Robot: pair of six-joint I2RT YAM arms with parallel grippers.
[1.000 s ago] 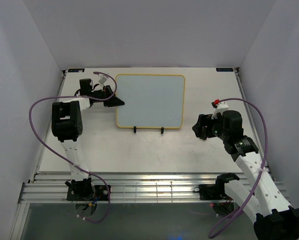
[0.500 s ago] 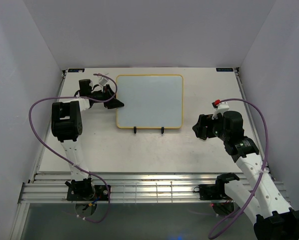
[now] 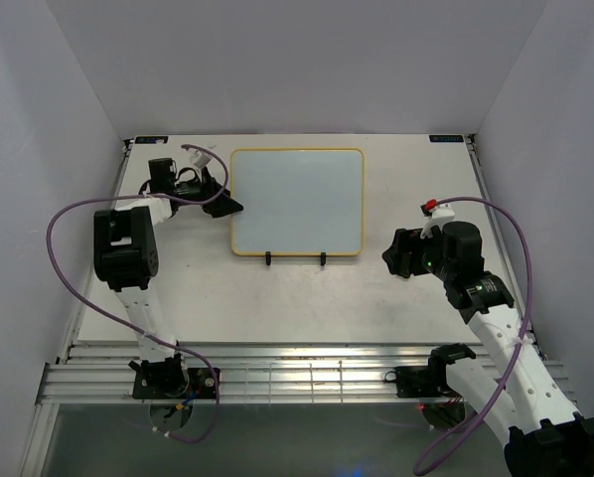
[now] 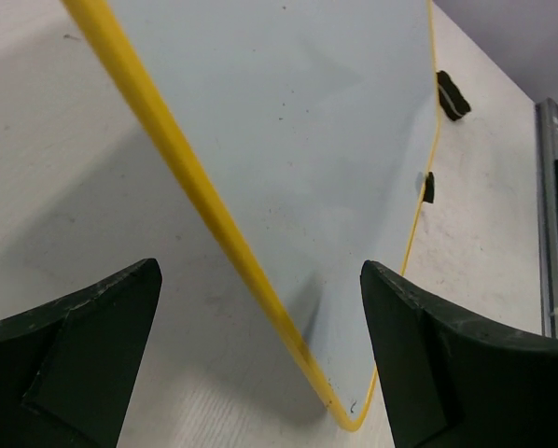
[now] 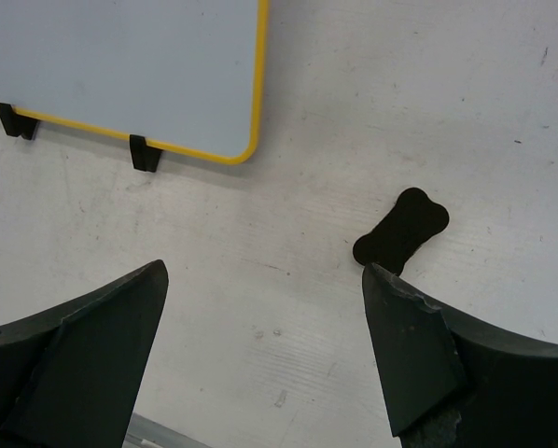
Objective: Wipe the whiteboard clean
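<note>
Left wrist view: left jaws spread astride the yellow edge of the whiteboard (image 4: pixel 307 140). Right jaws spread too, above the tabletop (image 5: pixel 260 299) by a black eraser (image 5: pixel 401 231)

Whiteboard (image 5: pixel 120 65) corner and black eraser (image 5: pixel 401 230) on the table (image 5: pixel 428 84)
The right gripper (image 5: pixel 260 280) stands wide open, holding nothing; the eraser lies near its right finger.

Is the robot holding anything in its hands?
Nothing. The left hand is open around the whiteboard edge, not gripping it; the right hand is open too.
</note>
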